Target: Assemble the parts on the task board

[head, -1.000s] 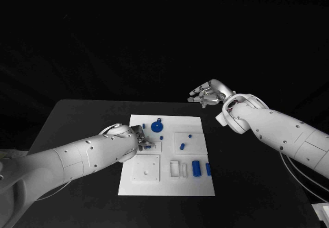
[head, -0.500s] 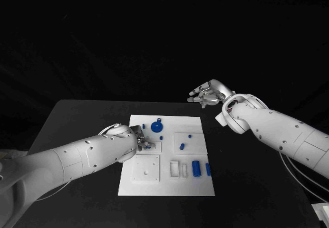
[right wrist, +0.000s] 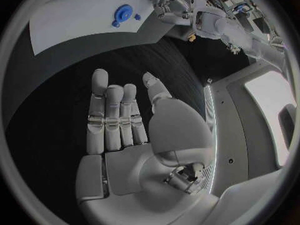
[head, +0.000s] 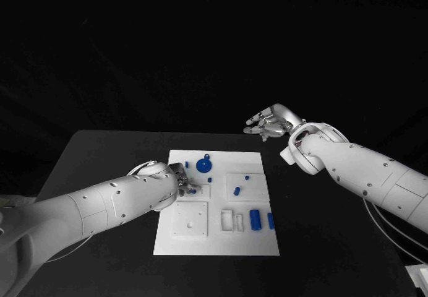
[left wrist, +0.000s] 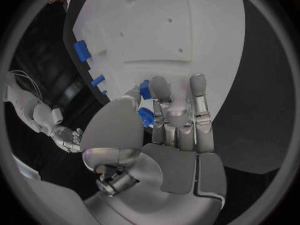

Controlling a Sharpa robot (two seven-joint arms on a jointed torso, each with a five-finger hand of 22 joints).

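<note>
The white task board (head: 217, 235) lies in the middle of the black table. My left hand (head: 185, 182) is low over the board's left side, at a square inset. In the left wrist view its fingers (left wrist: 178, 115) lie stretched over the board (left wrist: 181, 30), and a small blue part (left wrist: 145, 117) sits pinched between thumb and first finger. A round blue part (head: 204, 165) stands just beyond that hand. My right hand (head: 270, 122) hangs open and empty above the table's far edge, fingers (right wrist: 112, 115) close together, well clear of the board (right wrist: 69, 15).
More blue parts are on the board: a short peg (head: 237, 190) near the centre and two cylinders (head: 255, 218) beside two white slots (head: 232, 219) on the near right. A square white plate (head: 189, 218) lies near left. Black table surrounds the board.
</note>
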